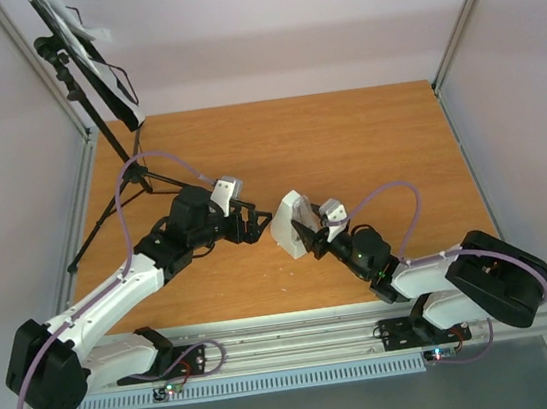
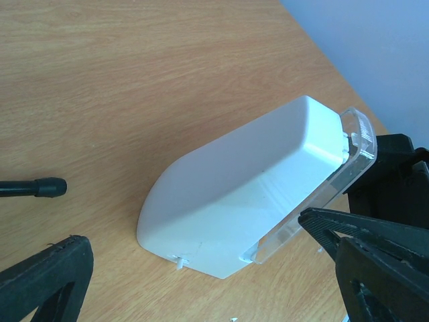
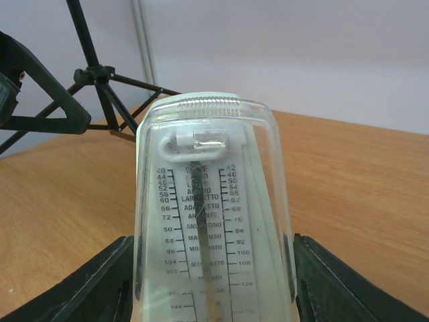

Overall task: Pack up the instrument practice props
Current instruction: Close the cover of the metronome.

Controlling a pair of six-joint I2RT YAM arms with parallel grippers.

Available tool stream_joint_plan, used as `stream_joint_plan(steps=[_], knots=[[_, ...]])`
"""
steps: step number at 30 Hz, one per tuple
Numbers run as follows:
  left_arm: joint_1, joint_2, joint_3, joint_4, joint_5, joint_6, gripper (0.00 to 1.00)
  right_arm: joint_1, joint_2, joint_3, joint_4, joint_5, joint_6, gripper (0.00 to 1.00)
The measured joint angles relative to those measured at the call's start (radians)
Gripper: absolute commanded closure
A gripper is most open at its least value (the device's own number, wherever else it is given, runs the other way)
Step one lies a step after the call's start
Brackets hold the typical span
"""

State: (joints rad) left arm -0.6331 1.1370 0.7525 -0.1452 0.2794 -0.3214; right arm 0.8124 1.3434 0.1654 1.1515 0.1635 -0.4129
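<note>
My right gripper [image 3: 213,245] clamps the upright metronome [image 1: 289,225] by its sides (dial facing me). My left gripper [image 1: 248,222], jaws wide, sits just beside its back.

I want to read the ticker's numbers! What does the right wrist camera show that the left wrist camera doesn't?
Only the right wrist view: the metronome from the front, its tempo numbers behind the clear cover, the right gripper closed on its sides, and the legs of the music stand.

Only the left wrist view: the plain white shell and one rubber-tipped stand foot.

Both: the metronome above the wooden table.
</note>
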Motion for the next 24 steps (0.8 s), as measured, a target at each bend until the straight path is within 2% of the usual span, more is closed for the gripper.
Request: stream_joint_plan(steps=[7,24], knots=[[0.0,0.002,0.0,0.0,0.0,0.001,0.01,-0.001,-0.048,-0.005,-0.047,-0.006,0.003,0.42],[0.004,0.002,0.0,-0.001,0.0,0.001,0.01,-0.005,-0.008,0.011,-0.043,-0.038,-0.01,0.42]])
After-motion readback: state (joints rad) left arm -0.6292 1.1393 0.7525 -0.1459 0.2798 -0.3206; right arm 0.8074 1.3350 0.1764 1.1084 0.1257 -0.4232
